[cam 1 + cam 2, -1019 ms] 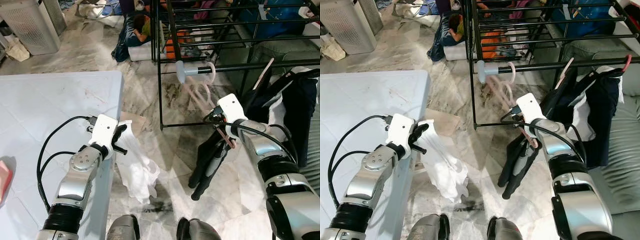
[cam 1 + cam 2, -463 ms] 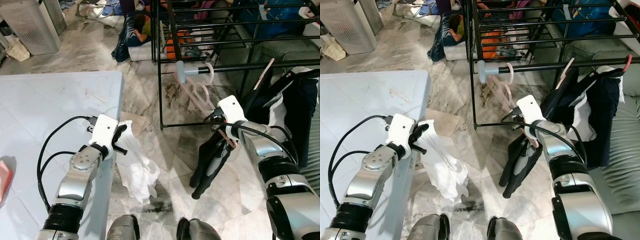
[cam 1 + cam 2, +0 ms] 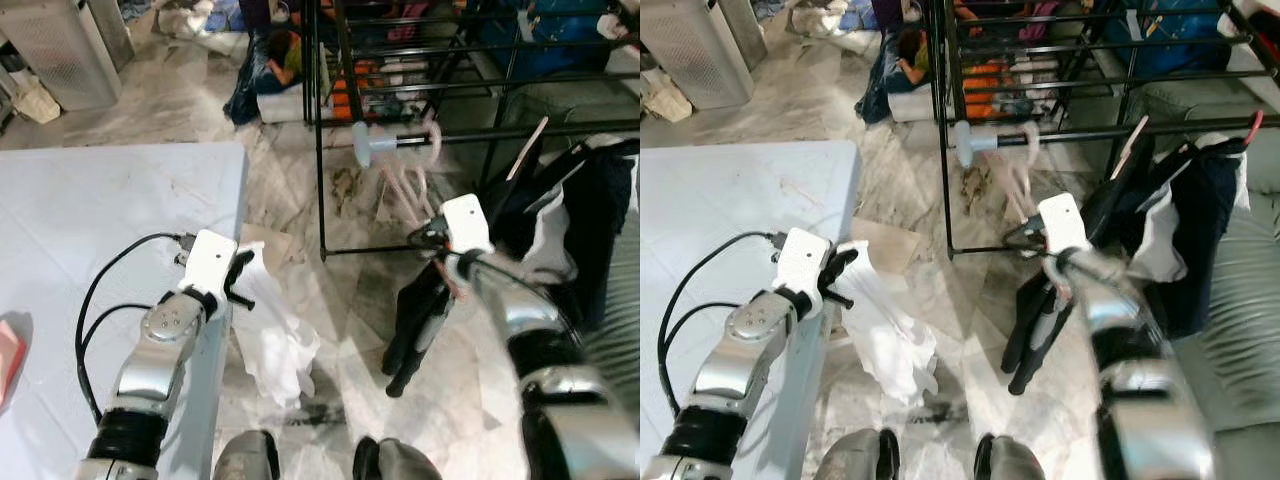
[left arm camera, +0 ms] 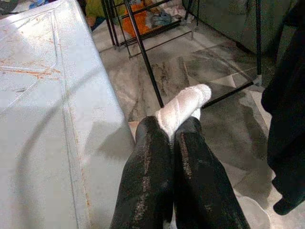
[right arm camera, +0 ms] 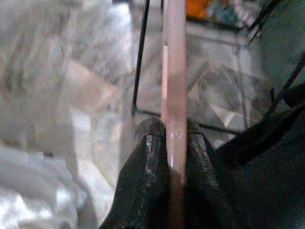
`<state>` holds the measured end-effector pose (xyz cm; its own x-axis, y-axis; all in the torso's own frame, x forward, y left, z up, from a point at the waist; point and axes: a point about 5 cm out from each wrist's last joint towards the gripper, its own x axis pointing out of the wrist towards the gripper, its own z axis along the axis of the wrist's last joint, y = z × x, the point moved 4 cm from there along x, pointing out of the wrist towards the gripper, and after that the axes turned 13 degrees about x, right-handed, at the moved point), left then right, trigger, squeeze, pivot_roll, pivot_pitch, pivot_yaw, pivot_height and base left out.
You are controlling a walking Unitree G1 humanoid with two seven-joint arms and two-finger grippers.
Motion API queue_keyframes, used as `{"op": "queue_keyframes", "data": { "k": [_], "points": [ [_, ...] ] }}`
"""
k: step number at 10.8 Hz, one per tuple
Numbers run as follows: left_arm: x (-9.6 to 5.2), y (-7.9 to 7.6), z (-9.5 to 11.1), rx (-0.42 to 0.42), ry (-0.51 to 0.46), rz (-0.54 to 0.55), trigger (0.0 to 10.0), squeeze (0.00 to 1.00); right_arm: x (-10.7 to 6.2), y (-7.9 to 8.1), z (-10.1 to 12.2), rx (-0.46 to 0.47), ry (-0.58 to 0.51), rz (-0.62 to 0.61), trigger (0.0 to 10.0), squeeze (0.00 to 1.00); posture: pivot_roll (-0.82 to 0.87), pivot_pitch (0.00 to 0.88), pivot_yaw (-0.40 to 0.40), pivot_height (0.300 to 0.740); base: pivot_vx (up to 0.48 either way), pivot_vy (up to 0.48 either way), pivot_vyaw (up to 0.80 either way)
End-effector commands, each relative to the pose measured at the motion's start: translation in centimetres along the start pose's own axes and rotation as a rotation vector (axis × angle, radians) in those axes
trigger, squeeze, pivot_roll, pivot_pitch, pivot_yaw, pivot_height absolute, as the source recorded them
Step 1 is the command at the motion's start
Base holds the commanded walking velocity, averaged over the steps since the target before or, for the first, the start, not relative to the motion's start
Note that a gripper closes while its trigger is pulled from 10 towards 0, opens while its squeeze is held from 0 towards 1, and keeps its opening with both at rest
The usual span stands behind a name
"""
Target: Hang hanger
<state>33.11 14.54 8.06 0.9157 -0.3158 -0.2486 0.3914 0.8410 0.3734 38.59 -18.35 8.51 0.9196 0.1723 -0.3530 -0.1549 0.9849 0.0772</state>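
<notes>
One pink hanger [image 5: 174, 90] was in play, a thin pale-pink plastic piece, blurred in the head views. Its hook [image 3: 432, 140] sat over the end of the black rail [image 3: 520, 130] of the clothes rack [image 3: 945, 150], beside the rail's grey end cap [image 3: 362, 143]. No garment hung from it. The right gripper [image 5: 167, 143] had its two black fingers pressed onto the hanger's pink bar, pinching it just below the rail. The left gripper [image 4: 174, 143] was at the near right edge of the white table [image 3: 90, 210], its fingers closed together on one white cloth [image 3: 272, 335] that hung beside the table's edge above the floor. Dark clothing [image 3: 580, 220] hung farther along the same rail.
</notes>
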Motion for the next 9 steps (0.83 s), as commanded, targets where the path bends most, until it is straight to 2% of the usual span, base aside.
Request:
{"op": "queue_keyframes", "data": {
  "k": [1, 2, 3, 4, 5, 7, 9],
  "points": [
    [0.1, 0.6, 0.4, 0.008, -0.018, 0.031, 10.0, 0.0, -0.3, 0.2, 1.0, 0.032, -0.087, -0.02, 0.0, 0.0, 0.01, 0.053, 0.002, 0.74, 0.0, 0.0, 0.0],
    [0.1, 0.5, 0.2, -0.025, -0.006, 0.038, 10.0, 0.0, -0.9, 0.5, 0.3, 0.088, -0.136, -0.048, 4.9, 0.0, 0.01, 0.047, -0.011, 0.74, 0.0, 0.0, 0.0],
    [0.0, 0.6, 0.1, -0.037, -0.011, 0.053, 10.0, 0.0, -1.5, 0.4, 0.0, 0.102, -0.178, -0.079, 10.0, 0.0, 0.01, 0.044, -0.017, 0.74, 0.0, 0.0, 0.0],
    [0.0, 0.5, 0.2, -0.06, -0.036, 0.064, 10.0, 0.0, -3.0, 0.3, -1.2, 0.119, -0.236, -0.137, 10.0, 0.0, 0.02, 0.041, -0.019, 0.74, 0.0, 0.0, 0.0],
    [0.0, 0.4, 0.5, -0.063, -0.051, 0.06, 10.0, 0.0, -3.7, 0.5, -1.7, 0.128, -0.241, -0.149, 10.0, 0.0, 0.01, 0.036, -0.016, 0.74, 0.0, 0.0, 0.0],
    [0.2, 0.6, 0.9, -0.065, -0.069, 0.077, 10.0, 0.0, -4.8, 1.0, -3.5, 0.151, -0.183, -0.145, 10.0, 0.0, 0.0, 0.039, -0.007, 0.74, 0.0, 0.0, 0.0],
    [0.4, 0.2, 1.1, -0.062, -0.081, 0.076, 10.0, 0.0, -5.7, 0.9, -5.1, 0.196, -0.124, -0.143, 10.0, 0.0, -0.01, 0.046, -0.011, 0.74, 0.0, 0.0, 0.0]
  ]
}}
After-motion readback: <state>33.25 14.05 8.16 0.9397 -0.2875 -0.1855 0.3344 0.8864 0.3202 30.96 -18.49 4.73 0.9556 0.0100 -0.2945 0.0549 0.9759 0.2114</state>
